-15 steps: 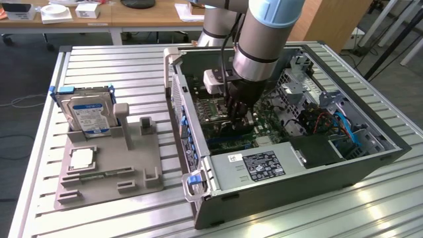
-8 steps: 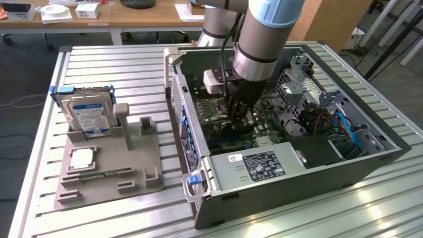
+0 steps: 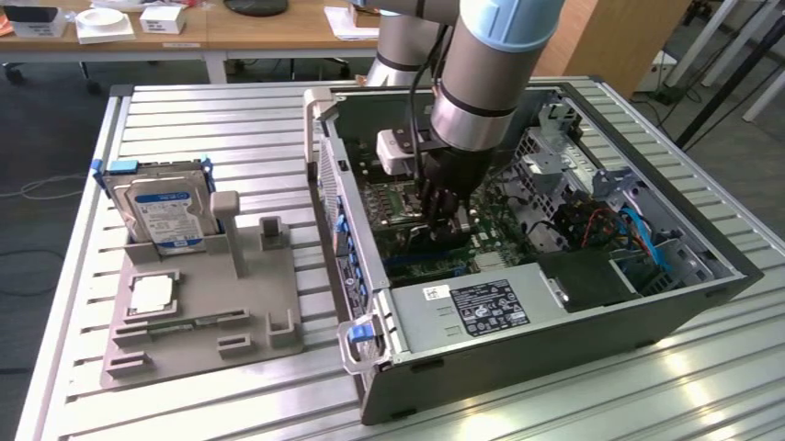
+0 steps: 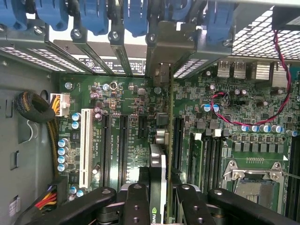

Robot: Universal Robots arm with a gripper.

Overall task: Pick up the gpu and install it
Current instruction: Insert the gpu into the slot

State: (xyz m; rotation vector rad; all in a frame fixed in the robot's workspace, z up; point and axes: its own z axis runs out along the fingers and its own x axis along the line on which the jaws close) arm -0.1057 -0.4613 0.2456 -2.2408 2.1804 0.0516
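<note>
My gripper is down inside the open computer case, just above the motherboard. In the wrist view its black fingers are shut on the gpu, a thin dark card seen edge-on. The card runs from between my gripper towards the rear slot openings. Its pale metal end bracket sits against the case's back wall. The card stands upright over the black expansion slots. Whether it is seated in a slot I cannot tell.
A white slot and the bare processor socket flank the card, and a red-black wire loops nearby. Outside the case, a grey fixture holds the hard drive, a chip and a memory stick. The power supply fills the case's near end.
</note>
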